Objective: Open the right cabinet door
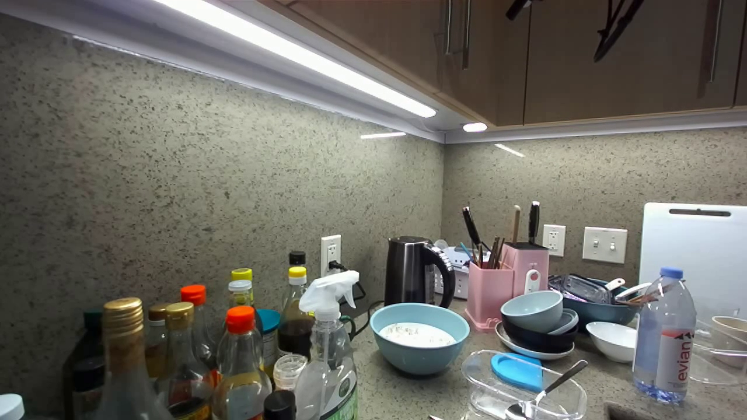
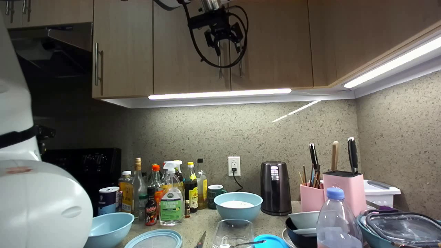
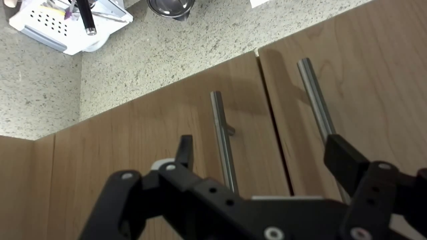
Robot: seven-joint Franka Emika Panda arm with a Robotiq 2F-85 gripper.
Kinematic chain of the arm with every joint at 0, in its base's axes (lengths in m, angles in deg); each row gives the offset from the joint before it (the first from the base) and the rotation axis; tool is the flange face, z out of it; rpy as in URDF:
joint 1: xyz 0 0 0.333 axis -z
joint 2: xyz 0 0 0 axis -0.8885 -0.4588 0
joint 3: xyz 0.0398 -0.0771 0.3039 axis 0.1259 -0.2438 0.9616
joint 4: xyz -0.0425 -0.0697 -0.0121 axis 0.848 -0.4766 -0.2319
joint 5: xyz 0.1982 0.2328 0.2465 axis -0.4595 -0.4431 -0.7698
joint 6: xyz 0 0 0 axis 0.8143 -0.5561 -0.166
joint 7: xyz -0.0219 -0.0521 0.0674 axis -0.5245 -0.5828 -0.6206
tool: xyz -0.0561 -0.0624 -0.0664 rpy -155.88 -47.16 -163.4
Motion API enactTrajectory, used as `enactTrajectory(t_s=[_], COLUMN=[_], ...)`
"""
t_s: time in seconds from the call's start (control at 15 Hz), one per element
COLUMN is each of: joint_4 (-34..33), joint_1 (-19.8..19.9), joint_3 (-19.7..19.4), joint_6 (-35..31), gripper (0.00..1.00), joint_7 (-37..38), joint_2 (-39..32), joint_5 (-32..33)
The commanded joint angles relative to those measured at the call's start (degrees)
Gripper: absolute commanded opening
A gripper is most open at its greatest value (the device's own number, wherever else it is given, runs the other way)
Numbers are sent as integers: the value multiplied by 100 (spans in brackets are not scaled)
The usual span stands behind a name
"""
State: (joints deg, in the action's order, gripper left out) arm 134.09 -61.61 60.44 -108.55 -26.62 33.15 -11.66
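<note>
The right cabinet door is a flat brown wooden upper door, flush with its neighbour. Its slim vertical metal handle runs along its left edge. In the wrist view, upside down, this door is on the left and its handle stands between the finger sides. My gripper is open and empty in front of the two handles. In the wrist view my gripper has one finger left of that handle and the other overlapping the neighbouring handle. Contact cannot be told. In an exterior view only a black fingertip and part of a black cable show at the top.
The matching left door has its handle close by. A black cable loops around my gripper. A light strip runs under the cabinets. Below are a kettle, bottles, a blue bowl and a pink knife block.
</note>
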Motion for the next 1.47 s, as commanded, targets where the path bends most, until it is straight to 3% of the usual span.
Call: enactTrajectory(t_s=[0.0,0.27,0.53,0.6,1.4], joint_4=[-43,-698,-1673,-1026,-2132], joint_1=[-66,-103,-186,-117,-130], joint_3=[-49,-167,-406,-268,-398], joint_6=[22,167,783,403,771], gripper=[100,100,100,100,100], joint_7=[17,-196,-1123,-622,-943], joint_2=[-20,-599,-1347,-928,-1769], joint_5=[31,-128,-523,-264,-575])
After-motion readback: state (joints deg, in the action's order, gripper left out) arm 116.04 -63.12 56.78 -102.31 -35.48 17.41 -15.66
